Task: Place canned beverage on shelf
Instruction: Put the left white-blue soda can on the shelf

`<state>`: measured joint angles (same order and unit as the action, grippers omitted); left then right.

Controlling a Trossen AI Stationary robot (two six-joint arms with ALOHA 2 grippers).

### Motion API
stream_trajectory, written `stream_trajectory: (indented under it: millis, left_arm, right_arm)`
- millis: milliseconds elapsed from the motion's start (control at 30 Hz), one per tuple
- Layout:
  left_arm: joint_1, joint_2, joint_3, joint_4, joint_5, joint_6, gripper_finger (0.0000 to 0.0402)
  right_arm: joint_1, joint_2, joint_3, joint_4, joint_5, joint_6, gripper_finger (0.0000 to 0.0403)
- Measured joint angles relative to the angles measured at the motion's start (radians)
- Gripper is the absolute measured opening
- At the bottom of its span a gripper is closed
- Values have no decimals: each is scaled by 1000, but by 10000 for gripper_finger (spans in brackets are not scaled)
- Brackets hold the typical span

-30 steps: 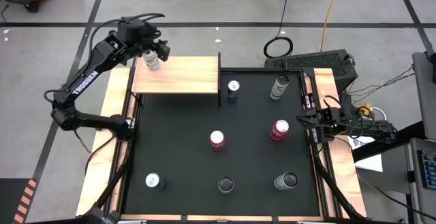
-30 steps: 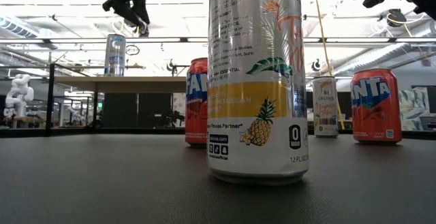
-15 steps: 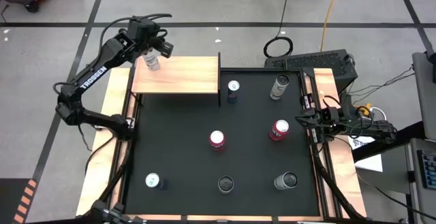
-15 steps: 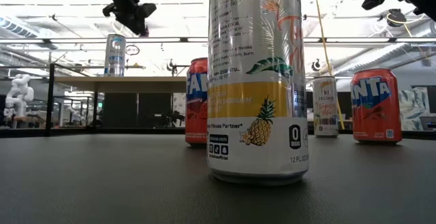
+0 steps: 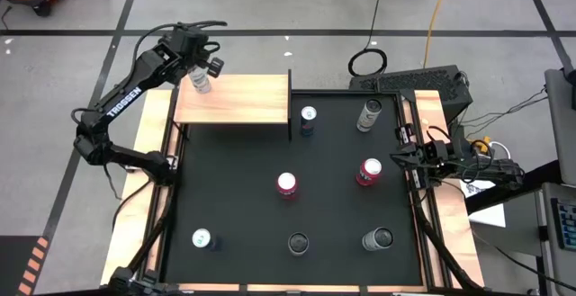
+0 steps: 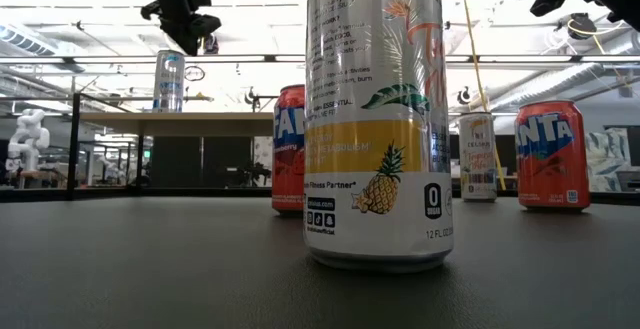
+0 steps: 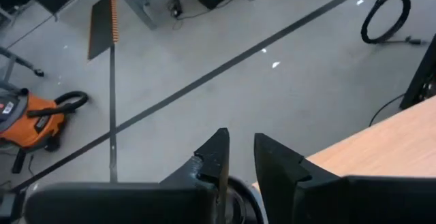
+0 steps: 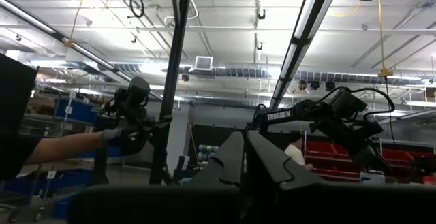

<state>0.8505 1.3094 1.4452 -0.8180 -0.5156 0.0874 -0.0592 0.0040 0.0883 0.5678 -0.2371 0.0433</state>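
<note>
**One can shelved, seven left on the mat**

While a can [image 5: 201, 82] stands upright at the left back corner of the shelf [image 5: 243, 101], the left gripper [image 5: 205, 63] hangs just above and behind it, holding nothing. Its fingers [image 7: 216, 157] stand a narrow gap apart in the wrist view. Seven cans remain on the black mat [image 5: 234, 188], all upright, long axes vertical. One blue can [image 5: 308, 119] stands just right of the shelf's edge; the other is at the front left. Both lie nearer the left arm, so I judge it will fetch next. The right gripper [image 5: 402, 158] waits shut and empty at the mat's right edge, beside a red can [image 5: 368, 171].
</note>
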Motion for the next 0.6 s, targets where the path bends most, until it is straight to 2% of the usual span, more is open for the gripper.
stream_trajectory:
  millis: [600]
  left_arm:
    - [0,0,0,-47,-21,6,5]
  right_arm:
    - [0,0,0,-5,0,-2,0]
